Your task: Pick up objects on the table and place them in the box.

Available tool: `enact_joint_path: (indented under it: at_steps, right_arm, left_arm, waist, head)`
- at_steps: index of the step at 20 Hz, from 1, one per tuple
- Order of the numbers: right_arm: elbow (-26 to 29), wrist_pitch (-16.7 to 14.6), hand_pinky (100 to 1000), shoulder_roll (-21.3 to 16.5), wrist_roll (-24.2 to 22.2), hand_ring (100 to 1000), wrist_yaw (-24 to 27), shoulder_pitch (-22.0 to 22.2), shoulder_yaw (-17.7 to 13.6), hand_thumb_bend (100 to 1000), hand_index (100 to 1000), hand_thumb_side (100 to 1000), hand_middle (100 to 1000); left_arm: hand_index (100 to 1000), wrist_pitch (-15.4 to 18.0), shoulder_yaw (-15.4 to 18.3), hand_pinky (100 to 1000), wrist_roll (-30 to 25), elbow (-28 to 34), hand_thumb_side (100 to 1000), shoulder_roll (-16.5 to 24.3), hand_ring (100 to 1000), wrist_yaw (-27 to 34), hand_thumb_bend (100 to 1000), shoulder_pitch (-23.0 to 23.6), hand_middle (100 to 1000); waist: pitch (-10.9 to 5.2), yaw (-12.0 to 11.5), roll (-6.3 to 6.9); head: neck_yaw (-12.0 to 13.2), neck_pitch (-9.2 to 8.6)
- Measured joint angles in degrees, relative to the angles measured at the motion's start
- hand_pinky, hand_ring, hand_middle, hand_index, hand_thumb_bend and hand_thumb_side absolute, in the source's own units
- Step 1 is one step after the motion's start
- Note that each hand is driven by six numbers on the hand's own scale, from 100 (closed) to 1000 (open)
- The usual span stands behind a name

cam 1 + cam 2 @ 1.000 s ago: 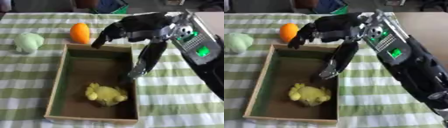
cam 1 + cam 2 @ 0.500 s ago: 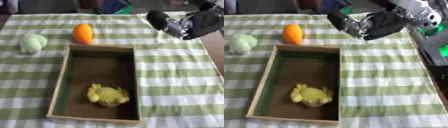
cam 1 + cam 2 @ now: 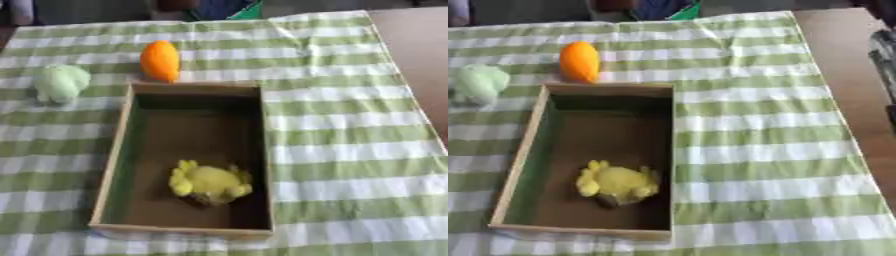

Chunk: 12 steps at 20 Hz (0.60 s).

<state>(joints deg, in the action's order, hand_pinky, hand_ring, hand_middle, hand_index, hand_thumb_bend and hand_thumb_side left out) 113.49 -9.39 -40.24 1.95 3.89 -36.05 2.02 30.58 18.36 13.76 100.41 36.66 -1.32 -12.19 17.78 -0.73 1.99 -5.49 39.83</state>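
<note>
A wooden box point(image 3: 112, 167) with a dark floor stands lengthwise on the green-and-white striped cloth. In its near half lies a yellow soft toy point(image 3: 210, 181). An orange fruit point(image 3: 160, 61) stands just beyond the box's far left corner. Further left on the cloth is a pale green lumpy object point(image 3: 61, 82). A dark blurred part of my right hand point(image 3: 883, 49) shows only at the right edge of the right eye view, well away from the box. My left hand appears in neither view.
Bare brown tabletop point(image 3: 416, 45) runs along the right beyond the cloth's edge. Blue and green things point(image 3: 229, 7) sit at the far edge of the table. Striped cloth point(image 3: 350, 150) lies open to the right of the box.
My right hand was over the box a second ago, rose toward the far right, and has now withdrawn to the right edge. The yellow toy stays in the box.
</note>
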Motion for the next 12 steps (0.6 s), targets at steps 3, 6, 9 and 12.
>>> enact_joint_path:
  at_steps: [3,6,9,12]
  right_arm:
    - [0.00,-0.34,746,0.04,3.71,783,2.35,2.32,-1.27,100,916,1000,688]
    - [0.01,-0.82,745,0.27,6.06,779,3.82,4.15,-2.47,100,912,1000,681]
    - [0.01,-1.19,744,0.84,7.48,777,4.40,5.70,-3.54,100,908,1000,678]
    - [0.01,-1.22,738,1.29,8.34,775,4.76,6.89,-4.40,100,905,993,676]
  left_arm:
    - [830,1.51,-0.58,530,0.98,-3.03,695,2.73,750,-2.82,100,-0.15,738]
    - [846,2.49,-0.98,549,1.15,-6.04,706,5.02,764,-5.86,100,-0.53,752]
    - [869,3.10,-1.39,568,0.73,-9.09,713,7.18,780,-9.36,100,-1.41,768]
    - [901,3.84,-1.85,593,-0.12,-12.32,753,9.55,795,-13.23,100,-2.57,785]
  waist:
    - [-0.01,0.59,0.01]
    - [0.02,1.18,-0.04]
    - [0.19,1.43,-0.18]
    - [0.21,1.52,-0.31]
  head:
    - [-0.77,0.71]
    - [-1.05,0.75]
    - [-0.92,0.61]
    - [-0.49,0.34]
